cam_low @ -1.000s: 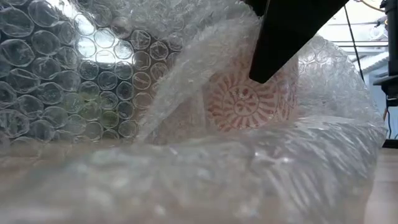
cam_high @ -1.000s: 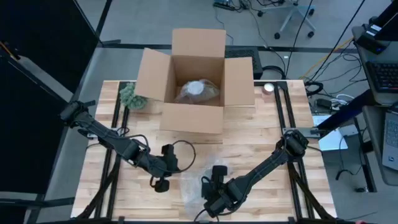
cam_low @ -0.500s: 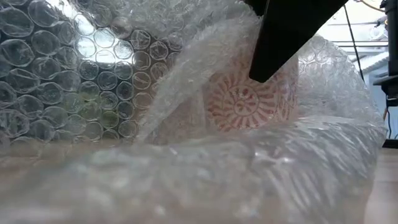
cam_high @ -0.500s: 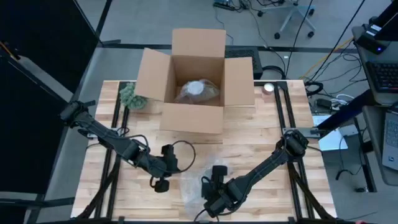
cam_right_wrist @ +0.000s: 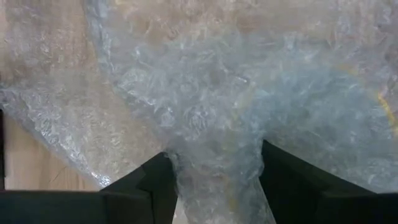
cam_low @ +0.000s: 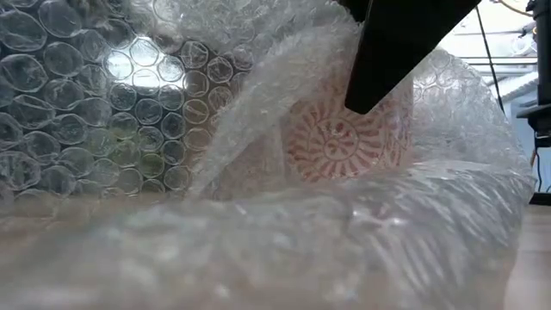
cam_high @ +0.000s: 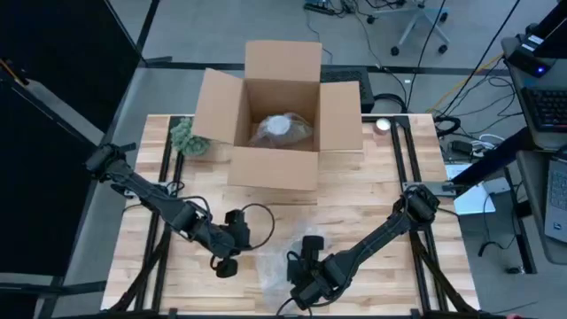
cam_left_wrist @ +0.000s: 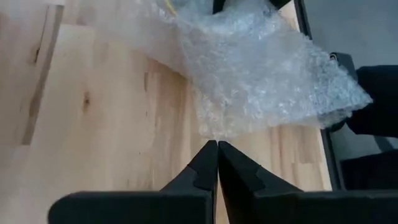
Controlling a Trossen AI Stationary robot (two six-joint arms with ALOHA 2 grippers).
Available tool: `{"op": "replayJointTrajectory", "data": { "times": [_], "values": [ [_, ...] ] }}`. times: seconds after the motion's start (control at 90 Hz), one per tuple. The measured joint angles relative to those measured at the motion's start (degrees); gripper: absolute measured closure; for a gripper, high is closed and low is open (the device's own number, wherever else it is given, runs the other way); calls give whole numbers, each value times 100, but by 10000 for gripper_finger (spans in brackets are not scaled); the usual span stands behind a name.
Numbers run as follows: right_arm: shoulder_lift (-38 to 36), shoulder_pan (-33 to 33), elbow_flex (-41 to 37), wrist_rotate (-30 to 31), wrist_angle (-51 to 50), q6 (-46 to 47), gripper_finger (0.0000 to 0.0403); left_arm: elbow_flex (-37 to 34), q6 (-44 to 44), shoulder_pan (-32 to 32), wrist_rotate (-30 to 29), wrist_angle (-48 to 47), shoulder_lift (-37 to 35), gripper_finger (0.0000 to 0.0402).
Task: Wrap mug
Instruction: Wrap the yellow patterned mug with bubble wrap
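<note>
I have my right gripper (cam_high: 299,288) low at about 6 o'clock on the table (cam_high: 372,195), and its two fingers are squeezed on a bunch of bubble wrap (cam_right_wrist: 205,112). In the right wrist view the wrap is pinched between them. I think I hold it like that so the sheet stays up around the mug (cam_low: 344,138) and does not fall open.

The mug sits inside that wrap, near the front edge of the table. From the low view I can see its red pattern through the bubbles, with wrap in front of it and behind it. A dark part of an arm comes down over it at about 1 o'clock in that view. From above, the mug itself is hidden under the wrap and my gripper.

My left gripper (cam_left_wrist: 217,163) is at about 8 o'clock, just beside the wrap and not touching it. Its fingers are pressed together with nothing between them. I guess it waits there to push the loose edge of the sheet over.

The cardboard box (cam_high: 279,115) stands open at 12 o'clock with a wrapped thing (cam_high: 282,129) already inside, so I think the mug goes there once it is covered.
</note>
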Motion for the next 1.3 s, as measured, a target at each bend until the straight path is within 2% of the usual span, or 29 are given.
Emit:
{"op": "replayJointTrajectory", "data": {
  "times": [0.122,0.422,0.5,0.578,0.978,1.2,1.3],
  "values": [
    [0,2,0,-2,0,13,220,0,0,-75,0,-2,0,382],
    [0,2,0,-2,0,15,220,-36,-149,-214,-52,-238,25,281],
    [0,0,0,-2,0,15,220,-174,-140,-293,-274,-193,28,267],
    [0,2,0,-2,0,15,220,-367,-169,-344,-466,-27,28,263],
    [0,2,0,-30,101,11,220,-1498,-559,-866,-588,1187,74,263],
    [0,2,0,-30,105,13,220,-1929,-439,-947,-708,2705,547,263],
    [0,1,0,-30,105,-9,220,-2034,-325,-944,-778,3800,938,263]
  ]
}}
